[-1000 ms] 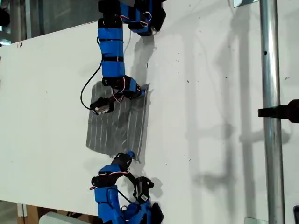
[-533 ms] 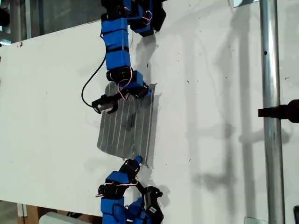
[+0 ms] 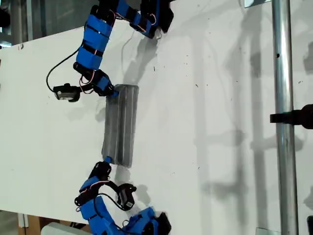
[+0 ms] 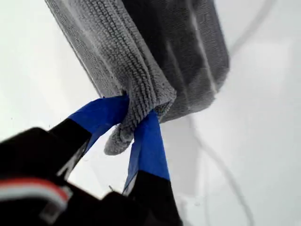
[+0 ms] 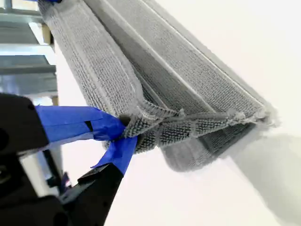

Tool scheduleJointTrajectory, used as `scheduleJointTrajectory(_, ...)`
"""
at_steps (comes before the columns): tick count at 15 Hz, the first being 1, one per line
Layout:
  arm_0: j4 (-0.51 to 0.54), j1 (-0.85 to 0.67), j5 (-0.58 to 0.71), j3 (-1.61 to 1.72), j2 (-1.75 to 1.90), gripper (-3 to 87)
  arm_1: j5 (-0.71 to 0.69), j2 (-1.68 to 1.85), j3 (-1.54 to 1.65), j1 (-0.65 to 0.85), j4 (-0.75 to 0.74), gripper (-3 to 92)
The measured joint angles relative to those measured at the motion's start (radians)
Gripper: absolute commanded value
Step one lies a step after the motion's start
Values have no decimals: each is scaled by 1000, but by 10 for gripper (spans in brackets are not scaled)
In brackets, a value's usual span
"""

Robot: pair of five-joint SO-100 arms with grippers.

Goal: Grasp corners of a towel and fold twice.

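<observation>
Towel point(image 3: 121, 125) hangs by one long edge over the white table point(image 3: 220, 98) as a long narrow band, doubled over along its length, with an arm at each short end in the exterior view. You cannot tell from the wrist views which arm is which. My first gripper point(image 4: 138, 110) is pinched tight on a bunched corner point(image 4: 117, 141), and a small tongue of cloth pokes out past the blue fingertips. My second gripper point(image 5: 124, 129) is likewise clamped on a corner point(image 5: 155, 125), holding what looks like two stacked layers by a thin bite near the hem. The first fold is still under way, and the second is not yet begun. Risks from here, as judgement: the second grip is shallow, so any pull along the band could strip one layer and let the fold spring open. If you release at uneven times, the end let go first may drag sideways and skew the edges. The upper layer sits lifted off the lower one near both grips, so if you let go without pressing down, the fold may stay puffed.
</observation>
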Motion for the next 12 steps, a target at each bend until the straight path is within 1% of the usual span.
scheduleJointTrajectory(2, -37, -69, 75, -103, -35, -14, -64, 66, 0, 84, -49, -2)
scheduleJointTrajectory(5, -66, -103, 121, -175, -46, -14, -110, 198, 40, 120, -112, -2)
scheduleJointTrajectory(7, -86, -100, 107, -140, -67, -14, -107, 210, 120, 107, -129, -2)
scheduleJointTrajectory(9, -112, -80, 67, -35, -103, -13, -81, 202, 230, 54, -158, -2)
scheduleJointTrajectory(12, -115, -23, 18, 17, -166, -13, -23, 133, 313, -23, -193, -2)
